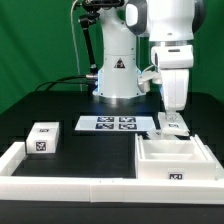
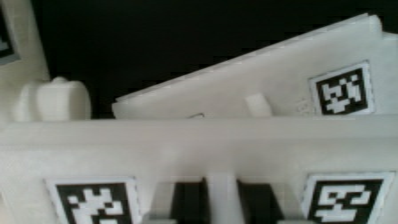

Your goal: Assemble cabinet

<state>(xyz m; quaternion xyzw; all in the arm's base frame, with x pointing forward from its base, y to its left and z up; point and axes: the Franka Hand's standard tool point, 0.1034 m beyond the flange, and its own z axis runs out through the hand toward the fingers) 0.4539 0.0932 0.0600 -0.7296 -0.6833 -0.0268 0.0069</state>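
Gripper (image 1: 172,124) hangs behind the body (image 1: 155,168) at four o'clock; block (image 1: 42,140) sits at eight. Jaws are nearly shut, holding a white tagged part. Descending off-centre could strike a wall, shoving the body askew.

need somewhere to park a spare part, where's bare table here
Bare black table lies between the small tagged block and the cabinet body, in front of the marker board. Crowded on the exterior view's right, where the gripper hangs behind the cabinet body.
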